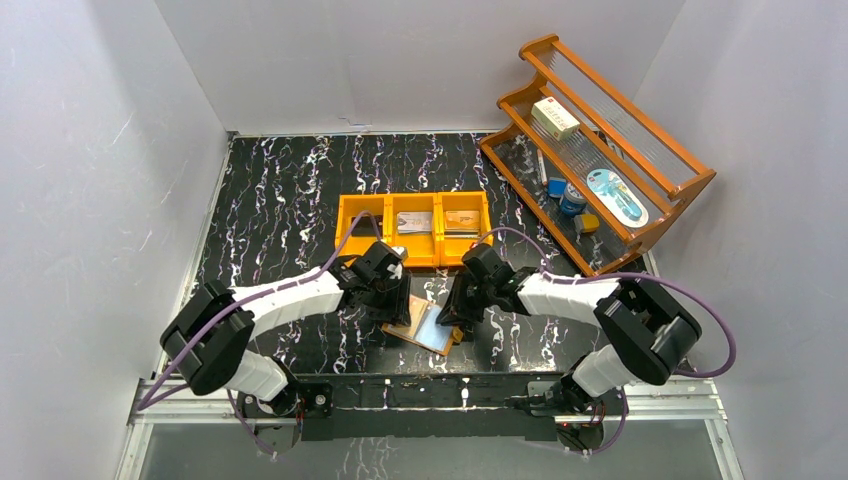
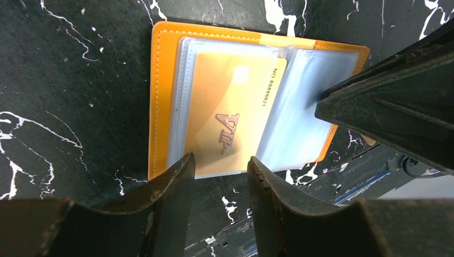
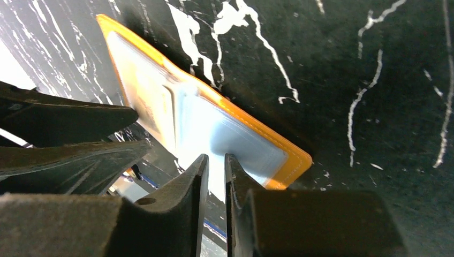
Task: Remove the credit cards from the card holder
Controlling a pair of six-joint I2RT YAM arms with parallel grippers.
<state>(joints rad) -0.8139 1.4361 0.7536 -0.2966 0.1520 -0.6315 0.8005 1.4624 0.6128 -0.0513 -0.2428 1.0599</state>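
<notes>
Seeing the card holder (image 1: 425, 325) lying open and flat on the table (image 1: 280, 190), near its front edge, between the two arms and apart from the orange bin (image 1: 413, 228) behind it. Finding one gold card (image 2: 230, 118) sitting in a clear sleeve (image 2: 179, 107) on one leaf, short end nearest the left gripper (image 2: 220, 159). Reading that gripper's fingers (image 2: 171, 187) as standing apart, tips straddling the card's near end, nothing clamped. Reading the right gripper (image 3: 216, 156) as nearly closed, only a slit showing, tips bearing on the opposite leaf; not managing to tell whether a sleeve edge is pinched there or merely pressed. Expecting trouble if closing on the card catches the sleeve too: dragging the whole holder instead of sliding the card free. Also risking a slip off the thin, slick card edge, or the hold-down sliding on smooth plastic and letting the holder fold or skid. Not seeing whether other cards are hiding in the stacked sleeves. Losing the far leaf to glare. Failing to resolve contact between left fingertips and card. Getting little from overhead, with both grippers covering the sides of the holder.
</notes>
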